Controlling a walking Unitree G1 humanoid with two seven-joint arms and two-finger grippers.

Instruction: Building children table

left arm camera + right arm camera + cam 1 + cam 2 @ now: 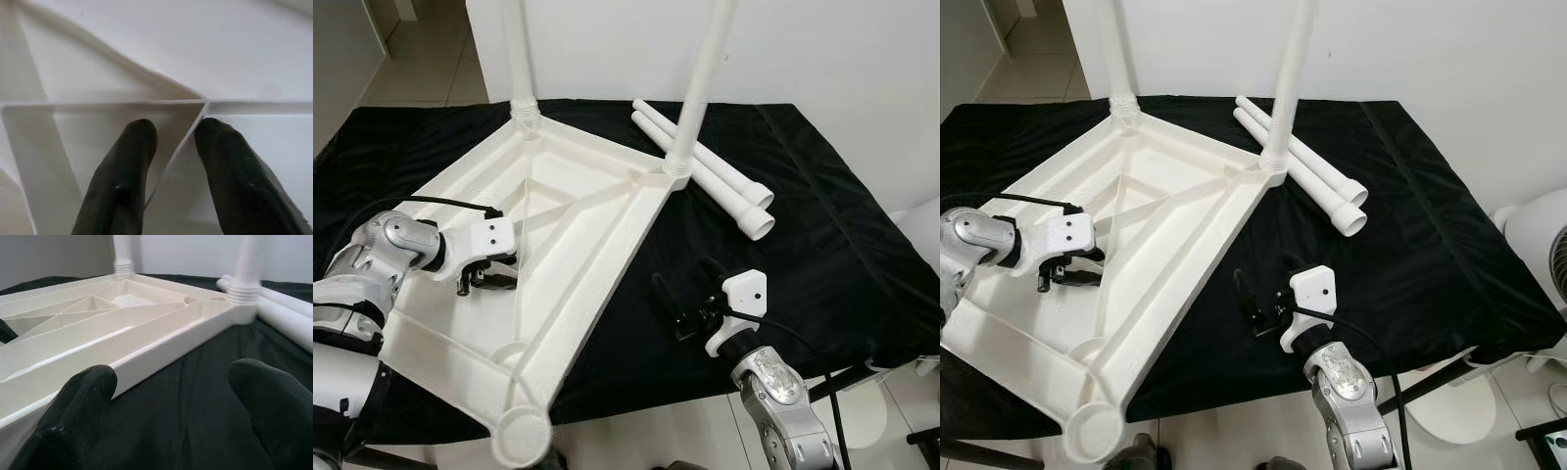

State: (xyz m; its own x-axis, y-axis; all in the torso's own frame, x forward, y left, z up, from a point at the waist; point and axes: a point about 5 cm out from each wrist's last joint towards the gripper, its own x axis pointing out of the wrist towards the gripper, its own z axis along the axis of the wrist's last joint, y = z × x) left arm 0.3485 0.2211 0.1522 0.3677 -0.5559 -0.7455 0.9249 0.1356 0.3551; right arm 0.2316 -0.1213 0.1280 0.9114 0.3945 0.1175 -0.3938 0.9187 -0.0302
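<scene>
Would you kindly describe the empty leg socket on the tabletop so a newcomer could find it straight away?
Start at the white upside-down tabletop lying on the black cloth. Follow its edge to the corner nearest the camera, overhanging the cloth's front edge. There sits the round leg socket; unlike the two far corners, which carry upright legs, it holds nothing.

The silver, jointed metal left arm [382,255] and silver right arm [781,406] each end in a white plastic wrist housing with small screw holes, a looping black cable, and two long black fingers [122,186].
</scene>
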